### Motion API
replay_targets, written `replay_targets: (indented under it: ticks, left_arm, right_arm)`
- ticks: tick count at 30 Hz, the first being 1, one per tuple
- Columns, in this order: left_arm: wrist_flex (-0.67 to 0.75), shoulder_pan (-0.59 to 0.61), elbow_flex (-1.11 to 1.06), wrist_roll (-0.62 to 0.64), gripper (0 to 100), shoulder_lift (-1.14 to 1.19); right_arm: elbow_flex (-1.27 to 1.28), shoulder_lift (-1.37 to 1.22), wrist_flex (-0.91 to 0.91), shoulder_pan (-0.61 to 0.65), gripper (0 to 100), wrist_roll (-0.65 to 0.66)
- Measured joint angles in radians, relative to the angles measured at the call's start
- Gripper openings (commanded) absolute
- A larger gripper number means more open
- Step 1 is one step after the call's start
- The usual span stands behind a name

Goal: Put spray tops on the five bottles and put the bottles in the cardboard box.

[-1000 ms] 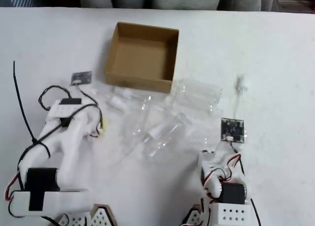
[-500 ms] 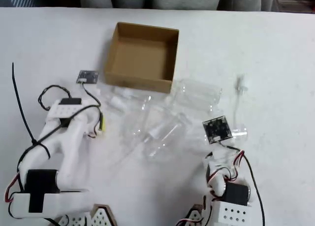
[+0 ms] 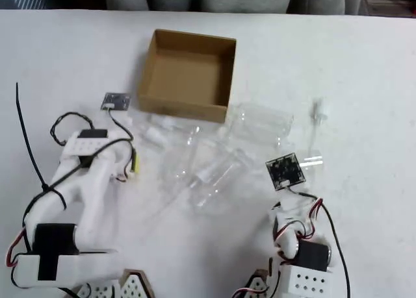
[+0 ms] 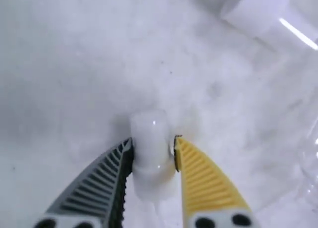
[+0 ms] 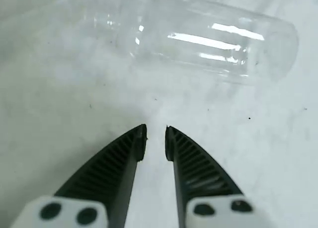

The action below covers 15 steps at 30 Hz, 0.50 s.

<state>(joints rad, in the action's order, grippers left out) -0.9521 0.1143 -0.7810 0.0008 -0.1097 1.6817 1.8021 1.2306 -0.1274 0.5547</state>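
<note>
Bottles (image 3: pixel 214 161) lie heaped on the worktop (image 3: pixel 364 64) beside the cardboard box (image 3: pixel 182 104), none in it yet.
Left end effector (image 4: pixel 152 142) pinches a white spray top (image 4: pixel 149 131) lying on the worktop; gripped off-centre, it could squirt free on lifting. Right end effector (image 5: pixel 155 133), jaws nearly shut and empty, sits near a clear bottle (image 5: pixel 208 37), which looks slick and may roll if nudged.

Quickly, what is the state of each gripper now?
Left gripper: closed on a white spray top.
Right gripper: slightly open, holding nothing.
</note>
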Motion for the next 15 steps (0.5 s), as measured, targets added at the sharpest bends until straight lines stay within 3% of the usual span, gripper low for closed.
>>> replay_targets:
  ticks: [7, 15]
  left_arm:
    - [0.0, 0.0, 0.0, 0.0, 2, 0.0]
    - [0.0, 0.002, 0.0, 0.0, 2, 0.0]
  right_arm:
    - [0.0, 0.0, 0.0, -0.008, 4.3, 0.003]
    - [0.0, 0.0, -0.12, -0.219, 4.5, 0.002]
